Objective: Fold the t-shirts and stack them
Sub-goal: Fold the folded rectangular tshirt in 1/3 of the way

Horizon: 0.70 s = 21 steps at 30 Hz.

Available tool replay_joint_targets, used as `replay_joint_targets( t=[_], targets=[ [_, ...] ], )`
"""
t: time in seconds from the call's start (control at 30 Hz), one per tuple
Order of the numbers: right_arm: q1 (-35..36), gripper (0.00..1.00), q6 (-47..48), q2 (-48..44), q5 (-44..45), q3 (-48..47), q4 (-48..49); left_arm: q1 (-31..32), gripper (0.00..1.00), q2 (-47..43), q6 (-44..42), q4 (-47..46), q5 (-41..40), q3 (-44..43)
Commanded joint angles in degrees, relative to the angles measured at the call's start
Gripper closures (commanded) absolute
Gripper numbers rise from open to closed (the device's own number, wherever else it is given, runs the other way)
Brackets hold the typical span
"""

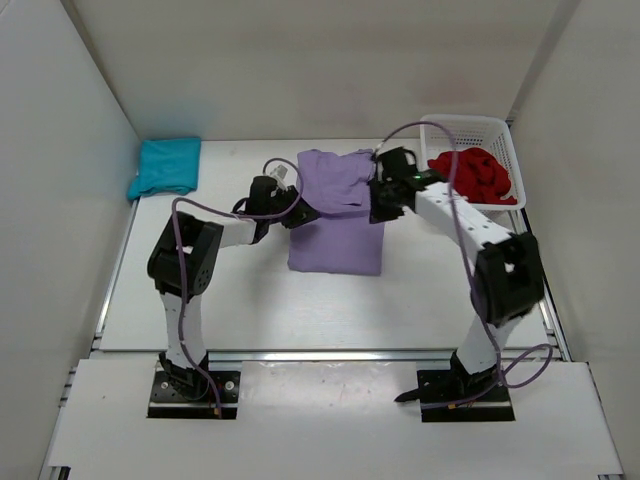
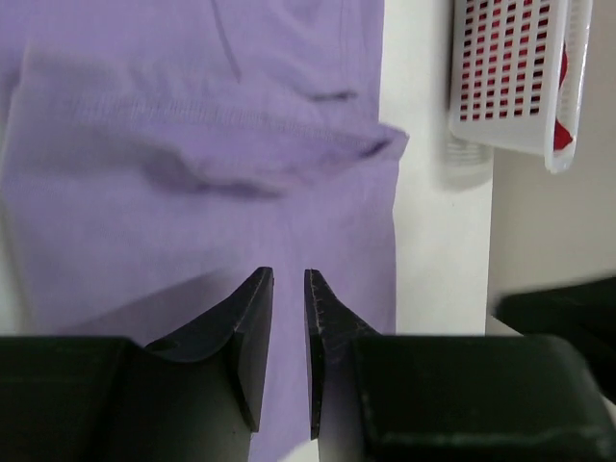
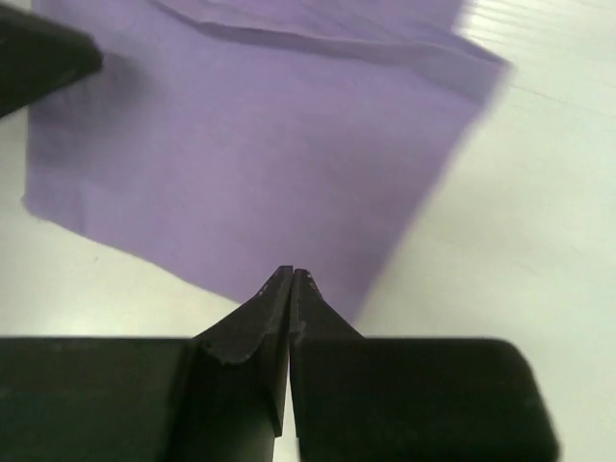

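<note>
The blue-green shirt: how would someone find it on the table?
Go to the far left corner of the white table. The blue-green shirt lies there folded, alone; the purple shirt is in the middle and the red shirt is bunched in the basket.

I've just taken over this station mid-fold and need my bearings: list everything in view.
table: one, white, under everything
teal t-shirt: one, teal, folded, far left corner
lavender t-shirt: one, lavender, mid-table, partly folded
red t-shirt: one, red, bunched in the basket
lattice basket: one, white, far right corner
left end effector: one, black, over the lavender t-shirt, jaws slightly apart, nothing between them
right end effector: one, black, shut, at the lavender t-shirt's edge nearest the basket
</note>
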<state>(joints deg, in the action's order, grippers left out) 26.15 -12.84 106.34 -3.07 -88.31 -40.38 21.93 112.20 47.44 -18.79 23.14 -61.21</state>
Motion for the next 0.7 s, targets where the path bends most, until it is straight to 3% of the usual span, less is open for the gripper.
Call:
replay_joint_targets(
  t=[0.0, 0.2, 0.33, 0.53, 0.67],
  targets=[
    [-5.49, 1.0, -2.19, -8.79, -8.78, 7.36, 17.35, 0.39, 0.69, 4.15, -0.07, 3.14, 2.71, -6.81],
    [-5.67, 1.0, -4.12, -2.12, -16.69, 11.32, 25.5, -1.45, 0.69, 10.57, -0.86, 7.53, 0.86, -15.25],
    [-6.47, 1.0, -6.14, 3.85, -21.97, 8.52, 28.69, -3.21, 0.69, 13.04, 1.07, 6.58, 0.69, -19.03],
    [-7.6, 0.99, -4.83, 14.83, -21.71, -1.5, 25.8, -5.4, 0.62, 7.95, 5.04, -2.57, 1.56, -13.33],
    [-9.27, 1.0, -5.61, 21.43, -23.38, -9.84, 23.42, -5.93, 0.62, 0.32, 3.98, -4.76, 1.3, -3.43]
  ],
)
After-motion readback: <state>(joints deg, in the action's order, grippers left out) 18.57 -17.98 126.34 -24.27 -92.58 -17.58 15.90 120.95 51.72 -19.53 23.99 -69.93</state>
